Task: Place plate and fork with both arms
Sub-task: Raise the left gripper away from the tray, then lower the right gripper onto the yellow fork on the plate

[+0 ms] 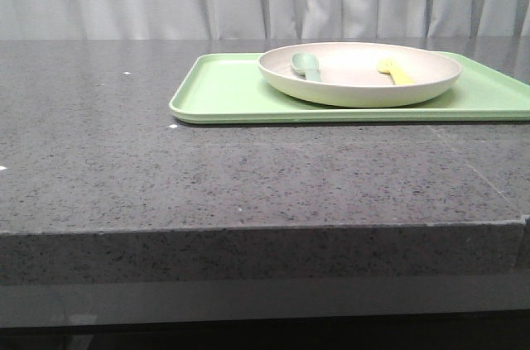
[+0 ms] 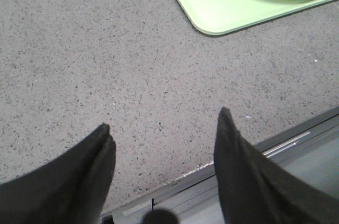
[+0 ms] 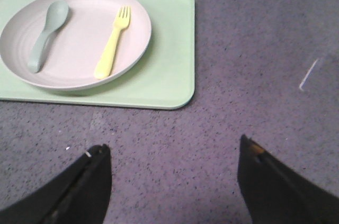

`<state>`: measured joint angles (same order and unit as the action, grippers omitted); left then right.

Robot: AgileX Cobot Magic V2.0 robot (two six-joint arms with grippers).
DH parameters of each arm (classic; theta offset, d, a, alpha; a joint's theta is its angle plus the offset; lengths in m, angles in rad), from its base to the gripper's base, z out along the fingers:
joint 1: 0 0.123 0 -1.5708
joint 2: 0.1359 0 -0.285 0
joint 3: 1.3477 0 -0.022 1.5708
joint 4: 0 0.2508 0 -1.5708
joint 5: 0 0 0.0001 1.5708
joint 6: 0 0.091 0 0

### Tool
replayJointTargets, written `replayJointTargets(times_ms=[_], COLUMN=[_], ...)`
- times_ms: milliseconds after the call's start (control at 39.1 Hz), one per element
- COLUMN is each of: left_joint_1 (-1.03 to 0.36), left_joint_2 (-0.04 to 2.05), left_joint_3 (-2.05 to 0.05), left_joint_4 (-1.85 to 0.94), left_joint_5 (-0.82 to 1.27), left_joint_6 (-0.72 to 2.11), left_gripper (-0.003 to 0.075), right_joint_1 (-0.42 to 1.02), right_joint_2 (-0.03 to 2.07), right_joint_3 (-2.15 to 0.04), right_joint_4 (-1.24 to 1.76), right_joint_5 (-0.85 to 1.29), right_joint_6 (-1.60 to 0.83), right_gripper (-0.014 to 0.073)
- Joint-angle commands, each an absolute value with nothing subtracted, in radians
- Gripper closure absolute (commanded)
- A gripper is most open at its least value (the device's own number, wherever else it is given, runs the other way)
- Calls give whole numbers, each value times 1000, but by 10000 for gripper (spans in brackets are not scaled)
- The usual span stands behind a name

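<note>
Matte cream plate on flat green tray, yellow plastic fork inside, left hand and right hand spread wide.

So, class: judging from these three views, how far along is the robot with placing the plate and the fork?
Nothing looks done yet. The plate sits on the green tray, with the yellow fork and a grey-green spoon lying in it. Nothing is in hand: the left gripper and right gripper are open over bare countertop, away from the tray. Grasping, lifting and placing both plate and fork remain.
</note>
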<state>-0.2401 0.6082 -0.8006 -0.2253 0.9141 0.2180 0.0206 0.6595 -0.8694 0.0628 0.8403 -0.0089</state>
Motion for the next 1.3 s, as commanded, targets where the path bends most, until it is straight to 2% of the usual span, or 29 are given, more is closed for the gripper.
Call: replayJointTargets(times_ms=[0,511,665,869,1278], left_joint_1=[-248,-248,-248,-248,-248], left_joint_2=[608,608,608,608,608], left_joint_3=[-828,-828,-828,-828,-828], left_joint_4=[-237,-237,-237,-237,-237], left_joint_5=[832,818,818,818,818], left_joint_6=[204,204,204,204,204], left_gripper=[310,310,310,310,310], right_joint_1=[32,187,240,251,251], right_joint_2=[718,1055,1198,1399,1751], right_joint_3=[-968,-1263,-1363,-1524,-1840], right_joint_4=[123,190,137,-16,-37], right_joint_5=[878,985,986,1061,1251], right_joint_6=[-74,-121,-40,151,200], right_gripper=[64,66,66,94,96])
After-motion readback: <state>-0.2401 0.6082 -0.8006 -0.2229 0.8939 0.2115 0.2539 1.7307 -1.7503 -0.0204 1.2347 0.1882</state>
